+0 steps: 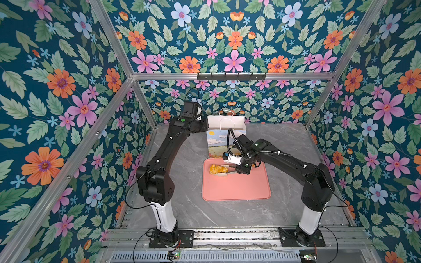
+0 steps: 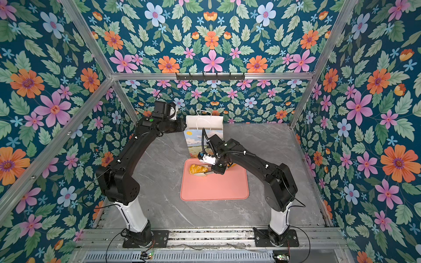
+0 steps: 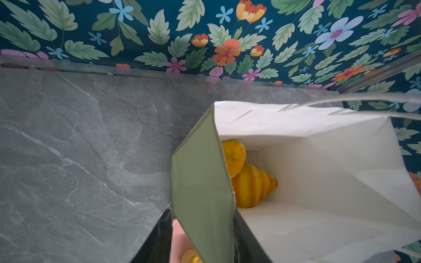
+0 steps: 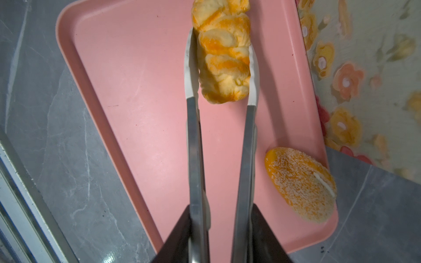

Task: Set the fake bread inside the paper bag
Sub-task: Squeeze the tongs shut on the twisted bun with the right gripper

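Left gripper (image 3: 202, 230) is straddling the left side wall of the paper bag (image 1: 215, 141), fingers (image 3: 157, 239) apart, one outside and one inside. The bag is standing upright toward the far edge of the counter (image 1: 182, 164), against the far edge of the pink tray (image 1: 237, 189). It is holding a croissant (image 3: 252, 184) and a second yellow piece (image 3: 233, 157). Lattice pastry (image 4: 224, 57) is lying at the tray's far left corner, between the white tips of the tongs (image 4: 245, 148). Sesame roll (image 4: 300, 184) is lying at the tray's far edge, beside the bag. Right gripper (image 4: 221, 232) is clamping the tongs' arms.
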`<state>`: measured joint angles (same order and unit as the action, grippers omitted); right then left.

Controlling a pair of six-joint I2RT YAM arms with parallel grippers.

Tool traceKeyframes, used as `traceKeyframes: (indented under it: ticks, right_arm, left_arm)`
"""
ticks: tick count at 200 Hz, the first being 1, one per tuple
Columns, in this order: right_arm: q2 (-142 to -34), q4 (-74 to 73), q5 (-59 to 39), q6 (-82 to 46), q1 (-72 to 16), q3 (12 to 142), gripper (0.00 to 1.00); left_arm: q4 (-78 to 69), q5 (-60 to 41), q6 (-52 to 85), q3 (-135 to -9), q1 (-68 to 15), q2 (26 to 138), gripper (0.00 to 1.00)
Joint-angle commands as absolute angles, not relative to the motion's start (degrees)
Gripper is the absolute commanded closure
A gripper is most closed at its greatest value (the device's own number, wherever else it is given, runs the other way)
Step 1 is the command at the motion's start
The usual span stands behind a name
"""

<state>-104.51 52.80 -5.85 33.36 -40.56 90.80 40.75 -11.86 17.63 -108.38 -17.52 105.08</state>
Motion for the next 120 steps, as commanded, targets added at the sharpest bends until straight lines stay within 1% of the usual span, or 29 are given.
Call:
traceKeyframes:
  ticks: [1,45,111,120]
  right_arm:
    - [-103.3,53.4,-7.5,33.8,-40.6,91.1,0.65]
    - [-100.6,53.4,-8.0,34.1,-40.7,90.0,0.68]
    - [-95.6,55.7,-8.6,33.7,-40.6,89.0,0.69]
    - [-92.6,56.3,-9.2,33.2,-40.7,89.1,0.68]
  left_arm:
    - [40.6,-12.0,17.4,-109.0,-17.5,104.7,0.57]
    - [40.6,-12.3,17.5,-109.6,-17.4,104.3,0.57]
    - [40.7,-12.5,17.5,-109.5,-17.1,103.7,0.57]
    - [40.6,-12.6,17.5,-109.6,-17.1,103.7,0.57]
